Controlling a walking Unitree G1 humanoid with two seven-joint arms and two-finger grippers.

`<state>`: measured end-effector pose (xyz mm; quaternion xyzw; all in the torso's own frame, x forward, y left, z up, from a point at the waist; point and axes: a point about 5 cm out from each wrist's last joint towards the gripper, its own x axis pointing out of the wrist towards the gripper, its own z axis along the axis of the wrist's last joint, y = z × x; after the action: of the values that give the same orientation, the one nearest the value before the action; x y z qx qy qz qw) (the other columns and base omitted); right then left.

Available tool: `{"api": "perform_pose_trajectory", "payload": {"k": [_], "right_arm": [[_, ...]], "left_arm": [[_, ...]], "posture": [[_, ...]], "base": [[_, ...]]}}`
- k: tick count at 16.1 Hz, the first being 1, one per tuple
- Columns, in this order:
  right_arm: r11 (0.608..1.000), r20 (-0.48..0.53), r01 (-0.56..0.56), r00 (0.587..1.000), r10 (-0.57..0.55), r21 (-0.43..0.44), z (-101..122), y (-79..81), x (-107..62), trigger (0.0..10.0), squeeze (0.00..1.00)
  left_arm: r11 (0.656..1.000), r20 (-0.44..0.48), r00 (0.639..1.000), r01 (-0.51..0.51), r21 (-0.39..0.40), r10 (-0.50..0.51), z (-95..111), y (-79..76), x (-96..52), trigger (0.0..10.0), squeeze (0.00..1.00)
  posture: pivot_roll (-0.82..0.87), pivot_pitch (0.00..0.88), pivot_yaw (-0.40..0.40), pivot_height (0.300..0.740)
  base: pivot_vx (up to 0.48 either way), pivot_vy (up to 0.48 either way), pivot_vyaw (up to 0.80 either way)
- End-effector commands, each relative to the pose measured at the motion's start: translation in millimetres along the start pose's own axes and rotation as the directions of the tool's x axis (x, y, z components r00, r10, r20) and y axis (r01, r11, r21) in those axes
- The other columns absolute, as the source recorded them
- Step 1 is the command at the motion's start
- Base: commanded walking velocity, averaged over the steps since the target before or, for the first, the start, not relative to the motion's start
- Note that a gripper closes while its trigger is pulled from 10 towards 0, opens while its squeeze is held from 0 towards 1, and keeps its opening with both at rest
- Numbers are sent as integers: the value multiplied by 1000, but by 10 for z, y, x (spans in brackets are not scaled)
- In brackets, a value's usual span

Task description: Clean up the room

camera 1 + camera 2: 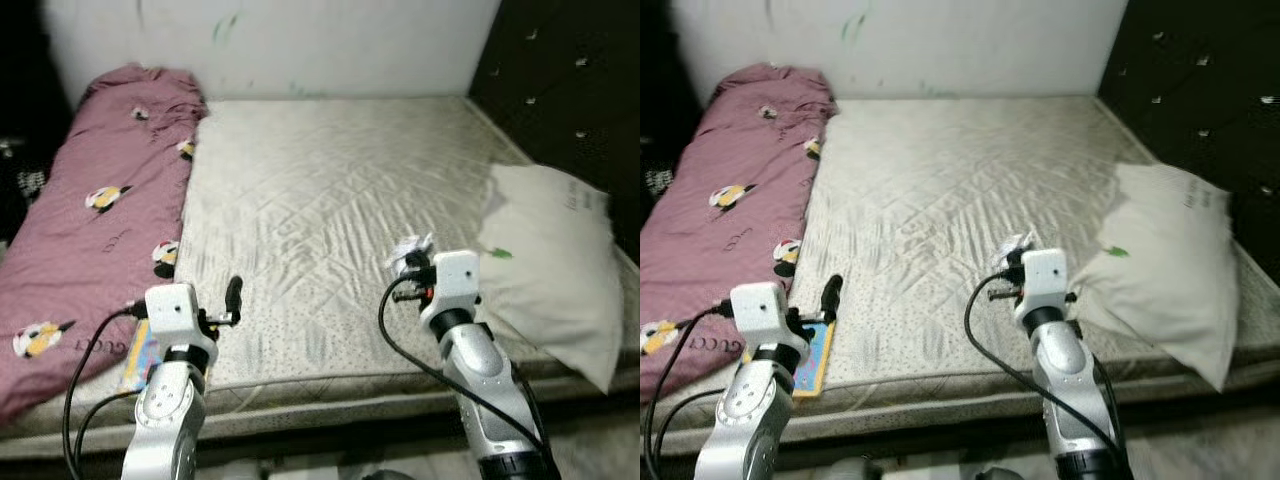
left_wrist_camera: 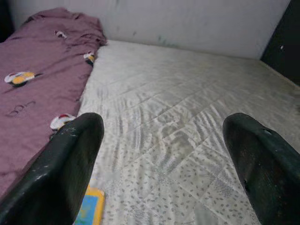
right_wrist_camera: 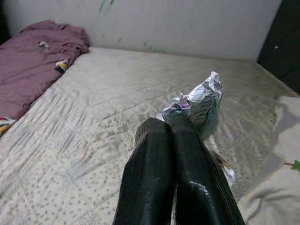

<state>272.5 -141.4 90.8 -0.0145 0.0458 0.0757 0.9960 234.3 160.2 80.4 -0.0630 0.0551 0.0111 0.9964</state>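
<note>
A crumpled silvery wrapper [image 3: 200, 99] is pinched at the tips of my right gripper [image 3: 168, 125], which is shut on it well above the pale quilted mattress [image 1: 330, 170], near the front edge and beside the pillow. In the left eye view the wrapper [image 1: 410, 250] shows as a white wad ahead of the right wrist. My left gripper [image 2: 164, 140] is open with nothing between its fingers, hovering over the mattress's front left part. A flat yellow and blue packet [image 1: 812, 355] lies on the mattress just under the left gripper [image 1: 228, 302].
A maroon duvet [image 1: 100, 220] with cartoon prints covers the left side of the bed. A white pillow [image 1: 550, 270] lies at the right edge, below a dark tufted headboard [image 1: 570, 70]. A white wall [image 1: 300, 40] runs behind the bed.
</note>
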Motion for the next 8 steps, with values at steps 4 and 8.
{"api": "perform_pose_trajectory", "payload": {"k": [4, 8], "right_arm": [[1000, 31, -30, 999, 29, 9, 82, 78, 44, 10000, 0], [999, 37, -43, 998, 43, -7, 95, 95, 61, 10000, 0]], "left_arm": [[1000, -2, 1000, -16, 7, 16, 22, 60, -1, 10000, 0], [1000, -5, 1000, -10, 10, 10, 20, 58, 17, 10000, 0]], "posture": [[7, 11, -21, 740], [8, 0, -21, 740]], "base": [[0, 444, 0], [0, 442, 0]]}}
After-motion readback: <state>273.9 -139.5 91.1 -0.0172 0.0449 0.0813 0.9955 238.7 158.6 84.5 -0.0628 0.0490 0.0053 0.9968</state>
